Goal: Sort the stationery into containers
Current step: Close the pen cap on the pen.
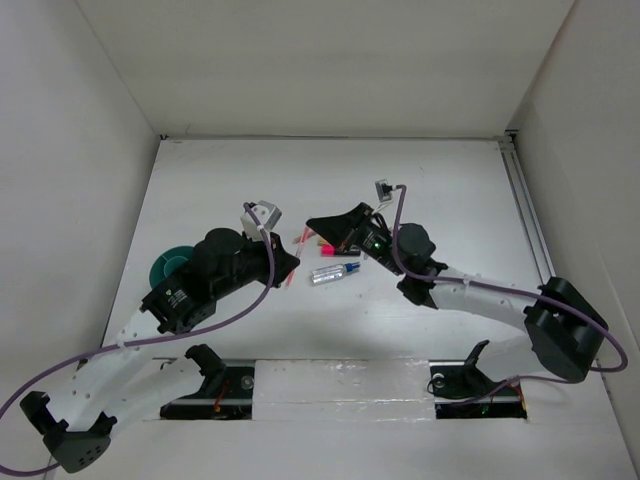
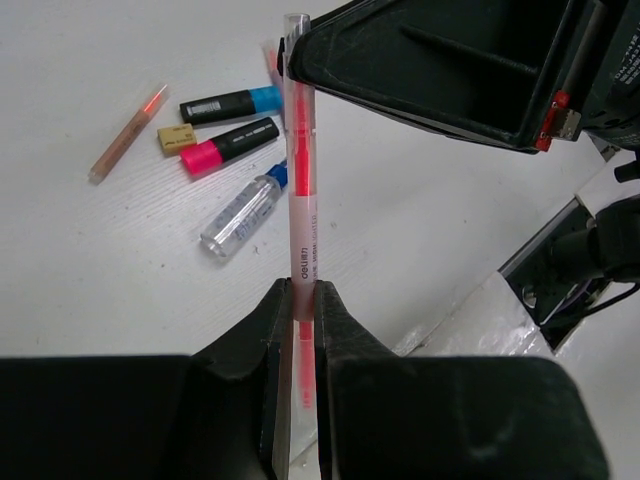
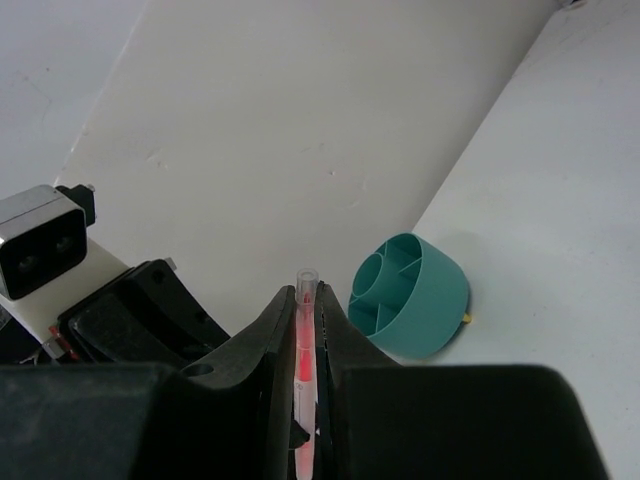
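Note:
A clear pen with a red-orange core (image 2: 301,200) is held at both ends. My left gripper (image 2: 300,298) is shut on its lower end, and my right gripper (image 3: 305,296) is shut on its other end (image 3: 304,340). From above, the left gripper (image 1: 291,263) and right gripper (image 1: 313,223) meet over the table's middle. On the table lie a thin orange pencil (image 2: 127,133), a blue-ended black marker (image 2: 232,104), a pink-ended black marker (image 2: 228,146), a beige eraser (image 2: 176,137) and a clear blue-capped bottle (image 2: 240,212). The teal cup (image 1: 165,266) stands at the left, partly hidden by my left arm.
The teal cup (image 3: 412,295) has inner dividers, and a small yellow thing (image 3: 467,319) lies against its base. White walls close in the table on three sides. A metal rail (image 1: 530,220) runs along the right edge.

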Robot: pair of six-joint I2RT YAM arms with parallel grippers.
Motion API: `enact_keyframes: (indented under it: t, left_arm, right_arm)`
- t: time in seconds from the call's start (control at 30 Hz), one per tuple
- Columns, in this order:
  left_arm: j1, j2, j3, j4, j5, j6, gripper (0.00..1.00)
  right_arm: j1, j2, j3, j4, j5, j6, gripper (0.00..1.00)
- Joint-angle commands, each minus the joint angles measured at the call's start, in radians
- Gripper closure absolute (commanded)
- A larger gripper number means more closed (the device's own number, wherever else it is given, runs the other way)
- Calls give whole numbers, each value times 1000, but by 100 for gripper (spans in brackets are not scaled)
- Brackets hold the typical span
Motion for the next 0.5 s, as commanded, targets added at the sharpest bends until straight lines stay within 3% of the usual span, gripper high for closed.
enact_keyframes:
  t: [0.0,0.47]
  left_arm:
    - [6,4,4,147,-49,-1,100]
    - [6,-7,13,137,-106,-21,100]
  right_arm:
    - [39,-16,40,-70,-96,-13,100]
    - [125,-7,72,-154,-30,-118,100]
